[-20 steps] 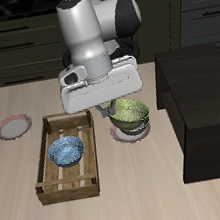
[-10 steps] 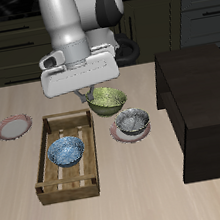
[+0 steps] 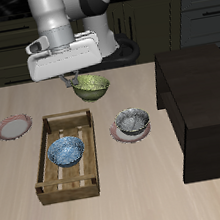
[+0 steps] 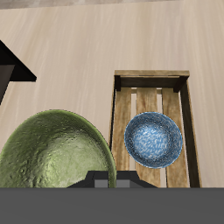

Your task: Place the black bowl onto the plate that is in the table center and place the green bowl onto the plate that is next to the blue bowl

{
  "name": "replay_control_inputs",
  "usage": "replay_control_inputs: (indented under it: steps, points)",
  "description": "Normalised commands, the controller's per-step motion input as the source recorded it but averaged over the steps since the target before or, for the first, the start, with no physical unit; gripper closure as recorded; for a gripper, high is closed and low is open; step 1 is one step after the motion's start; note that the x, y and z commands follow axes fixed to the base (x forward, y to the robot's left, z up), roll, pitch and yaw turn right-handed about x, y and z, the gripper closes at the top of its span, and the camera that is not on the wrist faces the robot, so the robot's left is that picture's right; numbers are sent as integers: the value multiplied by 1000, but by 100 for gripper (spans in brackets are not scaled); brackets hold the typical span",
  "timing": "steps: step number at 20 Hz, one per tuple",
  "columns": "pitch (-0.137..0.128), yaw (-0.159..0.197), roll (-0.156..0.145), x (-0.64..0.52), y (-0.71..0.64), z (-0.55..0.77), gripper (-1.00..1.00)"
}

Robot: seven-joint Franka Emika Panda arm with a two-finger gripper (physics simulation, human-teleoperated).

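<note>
Fingers clenched on the rim of the green bowl (image 3: pixel 92 86) hold it in the air behind the wooden crate (image 3: pixel 46 158), with the gripper (image 3: pixel 75 80) high over the table (image 3: pixel 148 202). Biggest risk, I judge: a rim pinch lets the bowl swing or slip on the long carry to the empty plate (image 3: pixel 13 126) beside the crate holding the blue bowl (image 3: pixel 66 150). Lesser risk: dropping low and clipping the crate wall. The black bowl (image 3: pixel 132 122) already sits on the centre plate (image 3: pixel 116 133).
</note>
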Motion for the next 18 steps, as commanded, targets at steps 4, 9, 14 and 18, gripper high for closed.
replay_control_inputs:
  steps: [4, 9, 14, 18]
  points:
    - [-28, -36, -31, -503, -334, 33, 100]
    - [-21, -37, -15, -523, -376, -8, 100]
    - [-39, -11, -81, -398, -617, -9, 100]
    - [-20, -13, -88, -447, -579, -95, 100]
